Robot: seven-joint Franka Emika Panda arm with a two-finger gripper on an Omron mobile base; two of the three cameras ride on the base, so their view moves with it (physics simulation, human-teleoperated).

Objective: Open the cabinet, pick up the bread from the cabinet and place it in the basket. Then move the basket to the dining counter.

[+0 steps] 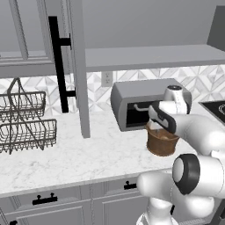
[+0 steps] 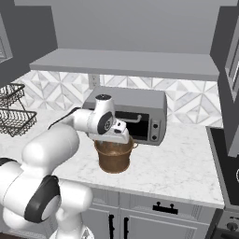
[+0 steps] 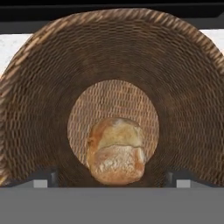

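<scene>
The bread (image 3: 116,151), a small rounded golden-brown bun with a crease across its crust, is lying on the round woven floor of the basket (image 3: 183,87), near the wall. The basket (image 2: 113,158), brown, bucket-shaped with a flared rim and small side handles, is standing upright on the marble worktop. The cabinet (image 1: 149,57) is standing open above, its panelled grey door (image 1: 78,66) with the long black bar handle swung out, its plain grey shelf showing.

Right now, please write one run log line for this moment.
round brown woven basket: on white marble worktop | small golden-brown bun: on basket floor | claw: open above basket | cabinet door: open
</scene>
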